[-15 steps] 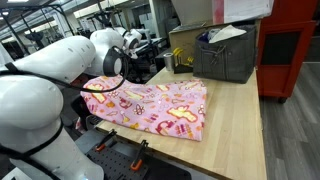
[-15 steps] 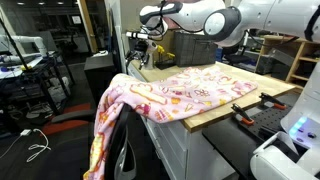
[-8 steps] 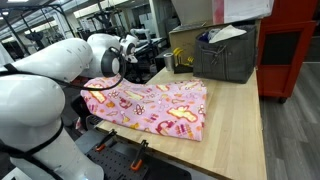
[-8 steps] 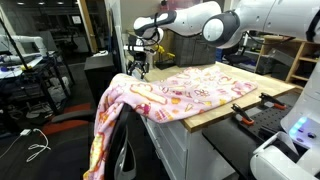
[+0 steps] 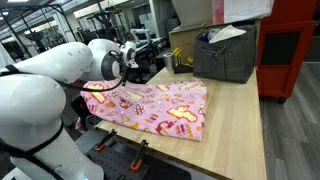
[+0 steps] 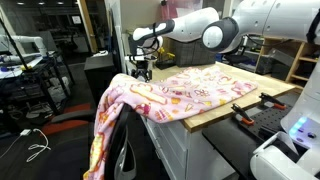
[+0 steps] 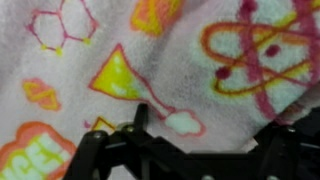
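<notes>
The claw (image 6: 140,72) hangs open, close above the pink blanket (image 6: 195,92).

Count: 1 pink printed blanket (image 5: 160,108), draped over 1 wooden counter (image 5: 240,125). 1 grey crate (image 5: 225,55) on it, 1 red cabinet (image 5: 290,45) beside. 1 arm (image 6: 190,25), 1 end effector (image 6: 141,72).

Open tabletop (image 5: 240,120) beside blanket (image 5: 160,105); grey crate (image 5: 225,58) behind.

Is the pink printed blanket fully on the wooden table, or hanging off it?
Partly off. The pink printed blanket lies spread on the wooden table, but one end drapes over its edge.
</notes>
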Tool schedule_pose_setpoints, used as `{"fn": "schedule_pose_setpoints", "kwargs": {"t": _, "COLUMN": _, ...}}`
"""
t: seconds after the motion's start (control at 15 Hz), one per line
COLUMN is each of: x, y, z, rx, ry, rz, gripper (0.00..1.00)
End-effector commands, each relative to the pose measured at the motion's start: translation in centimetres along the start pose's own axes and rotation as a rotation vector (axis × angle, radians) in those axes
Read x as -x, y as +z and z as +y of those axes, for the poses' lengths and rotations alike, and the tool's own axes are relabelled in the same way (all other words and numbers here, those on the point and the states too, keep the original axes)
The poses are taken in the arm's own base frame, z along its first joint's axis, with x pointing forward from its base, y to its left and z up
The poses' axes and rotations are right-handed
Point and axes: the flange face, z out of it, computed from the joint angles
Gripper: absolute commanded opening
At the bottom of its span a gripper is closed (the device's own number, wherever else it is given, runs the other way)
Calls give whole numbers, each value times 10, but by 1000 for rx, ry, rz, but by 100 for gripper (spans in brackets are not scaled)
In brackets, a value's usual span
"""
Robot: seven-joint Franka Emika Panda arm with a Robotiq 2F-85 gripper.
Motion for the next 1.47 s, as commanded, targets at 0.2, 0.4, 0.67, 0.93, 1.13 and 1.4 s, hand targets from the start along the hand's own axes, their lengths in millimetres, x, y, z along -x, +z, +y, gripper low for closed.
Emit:
{"fn": "schedule_pose_setpoints", "kwargs": {"t": 0.2, "x": 10, "y": 16, "z": 11, "rx": 118, "ry": 19, "rz": -30, "gripper": 68}}
{"fn": "schedule_pose_setpoints", "kwargs": {"t": 0.4, "x": 12, "y": 5, "z": 15, "rx": 134, "ry": 12, "rz": -53, "gripper": 42}}
{"fn": "schedule_pose_setpoints", "kwargs": {"t": 0.67, "x": 23, "y": -24, "z": 18, "rx": 142, "ry": -50, "rz": -131, "gripper": 13}}
{"fn": "schedule_pose_setpoints", "kwargs": {"t": 0.93, "x": 51, "y": -53, "z": 24, "rx": 167, "ry": -178, "rz": -247, "gripper": 0}}
{"fn": "schedule_pose_setpoints", "kwargs": {"t": 1.13, "x": 78, "y": -68, "z": 30, "rx": 213, "ry": -275, "rz": -312, "gripper": 2}}
{"fn": "schedule_pose_setpoints", "kwargs": {"t": 1.4, "x": 113, "y": -84, "z": 30, "rx": 214, "ry": -406, "rz": -361, "gripper": 2}}
